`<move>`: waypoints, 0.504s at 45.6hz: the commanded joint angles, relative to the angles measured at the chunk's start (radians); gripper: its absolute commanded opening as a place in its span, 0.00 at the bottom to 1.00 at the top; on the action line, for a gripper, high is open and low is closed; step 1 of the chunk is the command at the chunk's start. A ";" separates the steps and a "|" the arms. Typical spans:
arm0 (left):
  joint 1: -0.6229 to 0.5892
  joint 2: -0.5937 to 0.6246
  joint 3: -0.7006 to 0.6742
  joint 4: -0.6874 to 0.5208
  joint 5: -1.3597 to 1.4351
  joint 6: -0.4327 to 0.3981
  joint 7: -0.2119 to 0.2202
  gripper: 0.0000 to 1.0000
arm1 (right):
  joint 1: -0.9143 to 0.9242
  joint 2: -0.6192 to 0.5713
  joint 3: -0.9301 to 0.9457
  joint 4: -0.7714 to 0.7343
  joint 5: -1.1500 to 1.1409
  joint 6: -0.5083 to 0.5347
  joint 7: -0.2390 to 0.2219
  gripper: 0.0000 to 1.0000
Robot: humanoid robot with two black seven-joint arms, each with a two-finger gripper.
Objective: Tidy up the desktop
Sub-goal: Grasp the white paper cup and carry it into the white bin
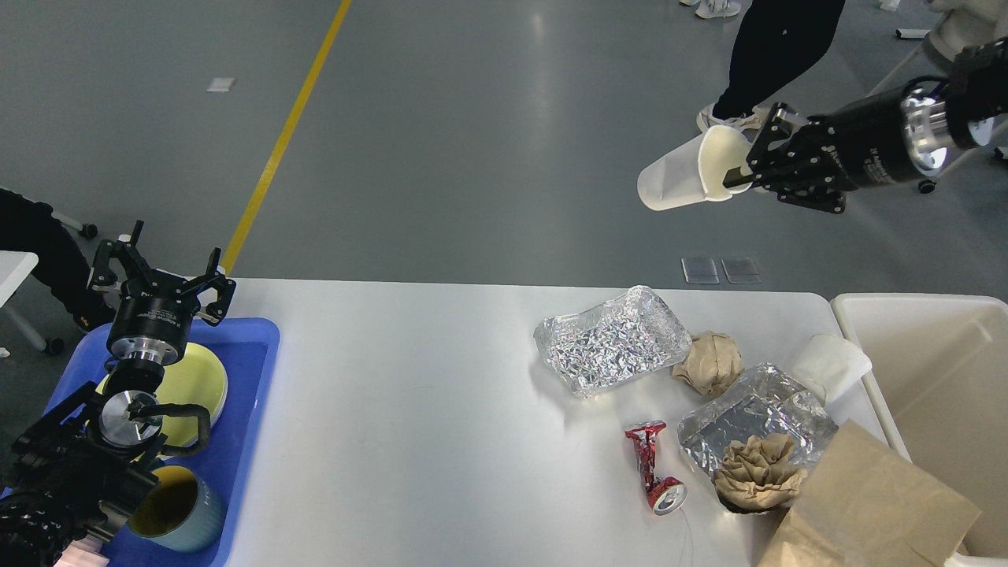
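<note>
The white-grey desktop (409, 394) fills the lower middle of the head view. My right gripper (744, 169) is shut on the rim of a white paper cup (685, 177) and holds it on its side, high above the far right of the desktop. My left gripper (161, 272) is open and empty above the far end of the blue tray (244, 417). On the desktop's right lie a foil tray (610, 339), a second foil tray (756, 417), a crushed red can (654, 465), a brown paper ball (713, 362), crumpled brown paper (756, 468) and a white napkin (831, 366).
The blue tray holds a yellow plate (193, 386) and a blue-grey mug (173, 508). A cream-white bin (929, 386) stands off the desktop's right edge. A brown paper bag (866, 508) lies at the front right. A person's leg (776, 55) is on the floor beyond.
</note>
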 commanded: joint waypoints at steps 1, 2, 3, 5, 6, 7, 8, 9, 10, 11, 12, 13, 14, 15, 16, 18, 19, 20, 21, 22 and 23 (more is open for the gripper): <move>0.000 0.000 0.000 0.000 0.000 0.000 0.000 0.97 | -0.026 -0.055 0.000 -0.086 -0.002 -0.030 0.000 0.00; 0.000 0.000 0.000 0.000 0.000 0.000 0.000 0.97 | -0.045 -0.064 -0.001 -0.104 -0.002 -0.046 0.000 0.00; 0.000 0.000 0.000 0.000 0.000 0.000 0.000 0.97 | -0.073 -0.072 -0.001 -0.119 0.000 -0.065 0.000 0.00; 0.000 0.000 0.000 0.000 0.000 0.000 0.000 0.97 | -0.146 -0.076 0.002 -0.149 0.000 -0.117 0.000 0.00; 0.000 0.000 0.000 0.000 0.000 0.000 0.000 0.97 | -0.183 -0.076 0.002 -0.162 0.000 -0.147 0.000 0.00; 0.000 0.000 0.000 0.000 0.000 0.000 0.000 0.97 | -0.219 -0.076 0.002 -0.178 0.000 -0.180 0.000 0.00; 0.000 0.000 0.000 0.000 0.000 0.000 0.000 0.97 | -0.254 -0.078 0.003 -0.195 0.000 -0.215 0.000 0.00; 0.000 0.000 0.000 0.000 0.000 0.000 0.000 0.97 | -0.288 -0.078 0.005 -0.213 0.001 -0.246 0.000 0.00; 0.000 0.000 0.000 0.000 0.000 0.000 0.000 0.97 | -0.321 -0.079 0.010 -0.231 0.003 -0.273 0.000 0.00; 0.000 0.000 0.000 0.000 0.000 0.000 0.000 0.97 | -0.354 -0.078 0.011 -0.248 0.003 -0.304 0.000 0.00; 0.000 0.000 0.000 0.000 0.000 0.000 0.000 0.97 | -0.383 -0.078 0.010 -0.265 0.003 -0.333 0.000 0.00; 0.000 0.000 0.000 0.000 0.000 0.000 0.000 0.97 | -0.416 -0.078 0.010 -0.282 0.003 -0.361 0.000 0.00; 0.000 0.000 0.000 0.000 0.000 0.000 0.000 0.97 | -0.447 -0.076 0.010 -0.302 0.003 -0.385 0.000 0.00; 0.000 0.000 0.000 0.000 0.000 0.000 0.000 0.97 | -0.482 -0.076 0.011 -0.320 0.003 -0.410 0.000 0.00; 0.000 0.000 0.000 0.000 0.000 0.000 0.000 0.97 | -0.515 -0.072 0.011 -0.340 0.004 -0.433 0.000 0.00; 0.000 0.000 0.000 0.000 0.000 0.000 0.000 0.97 | -0.579 -0.070 0.011 -0.379 0.006 -0.476 0.000 0.00; 0.000 0.000 0.000 0.000 0.000 0.000 0.000 0.97 | -0.611 -0.069 0.011 -0.399 0.007 -0.496 0.000 0.00; 0.000 0.000 0.000 0.000 0.000 0.000 0.000 0.97 | -0.639 -0.067 0.011 -0.417 0.007 -0.513 0.000 0.00; 0.000 0.000 0.000 0.000 0.000 0.000 0.000 0.97 | -0.667 -0.062 0.011 -0.437 0.009 -0.528 0.000 0.00; 0.000 0.000 0.000 0.000 0.000 0.000 0.000 0.97 | -0.691 -0.058 0.011 -0.455 0.009 -0.539 0.000 0.00; 0.000 0.000 0.000 0.000 0.000 0.000 0.000 0.97 | -0.716 -0.052 0.011 -0.475 0.007 -0.550 0.000 0.00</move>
